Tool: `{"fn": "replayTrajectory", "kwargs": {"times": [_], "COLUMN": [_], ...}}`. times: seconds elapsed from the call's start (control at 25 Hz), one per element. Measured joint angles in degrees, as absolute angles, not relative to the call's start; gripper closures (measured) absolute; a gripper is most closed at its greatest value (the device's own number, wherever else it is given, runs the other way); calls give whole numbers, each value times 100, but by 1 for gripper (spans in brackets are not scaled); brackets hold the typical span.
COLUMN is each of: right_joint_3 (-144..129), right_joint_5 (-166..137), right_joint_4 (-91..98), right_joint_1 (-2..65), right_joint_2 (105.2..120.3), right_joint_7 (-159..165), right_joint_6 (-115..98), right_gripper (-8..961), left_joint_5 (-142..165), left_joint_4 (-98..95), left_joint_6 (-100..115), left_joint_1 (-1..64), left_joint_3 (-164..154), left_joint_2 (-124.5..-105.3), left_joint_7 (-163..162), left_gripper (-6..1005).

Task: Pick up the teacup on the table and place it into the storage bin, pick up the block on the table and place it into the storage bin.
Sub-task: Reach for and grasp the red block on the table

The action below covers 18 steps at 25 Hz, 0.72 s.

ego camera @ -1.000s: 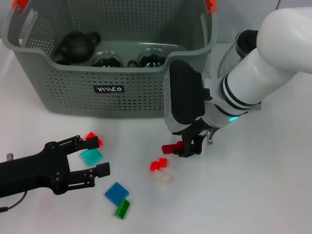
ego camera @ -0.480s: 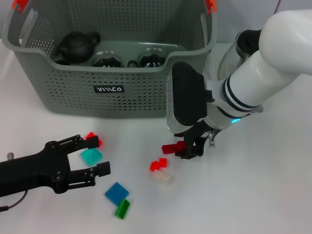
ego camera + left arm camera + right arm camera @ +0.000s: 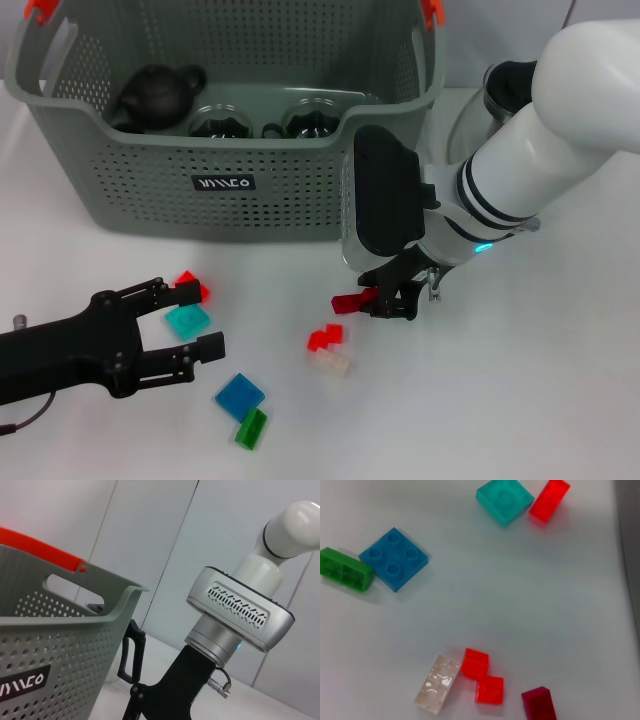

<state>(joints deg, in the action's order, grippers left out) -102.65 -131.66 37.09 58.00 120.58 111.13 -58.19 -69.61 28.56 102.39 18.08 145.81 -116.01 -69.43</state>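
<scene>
Right claw (image 3: pixel 383 300) slightly lifted, red block (image 3: pixel 349 302) gripped

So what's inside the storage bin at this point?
Inside the storage bin: a dark teapot and two dark teacups. The front wall hides the floor, so blocks there cannot be ruled out.

- Right arm (image 3: pixel 540 150): glossy white rounded links, black ring bands at the joint, a small cyan light.
- Its wrist housing (image 3: pixel 385 200): silver-grey shell with a black face and a slotted vent grille.
- Right pincer (image 3: pixel 385 300): black, thin cable with metal plug beside it.
- Left arm (image 3: pixel 50 360): matte black, ending in the left pincer (image 3: pixel 185 320) with 2 fingers.
</scene>
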Motion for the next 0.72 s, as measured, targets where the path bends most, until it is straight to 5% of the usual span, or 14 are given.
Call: {"fn": "replayTrajectory", "kwargs": {"times": [0.12, 0.72], "right_joint_3": [-10265, -10265], "right_joint_5": [-13166, -13189], "right_joint_4": [3709, 3709], "right_joint_1": [5800, 5792], "right_joint_2": [12058, 12050], "right_joint_7": [11116, 11118], "right_joint_6": [-5819, -5819], "right_gripper": [649, 649], "left_joint_5": [-6961, -6961], "left_joint_4": [2856, 2856], "left_joint_6": [10239, 10248], "left_joint_1": [1808, 1811], "left_joint_3": [14581, 14581], "left_joint_2": [-11601, -11601], "left_joint_7": [-6943, -6943], "left_gripper": [145, 144]}}
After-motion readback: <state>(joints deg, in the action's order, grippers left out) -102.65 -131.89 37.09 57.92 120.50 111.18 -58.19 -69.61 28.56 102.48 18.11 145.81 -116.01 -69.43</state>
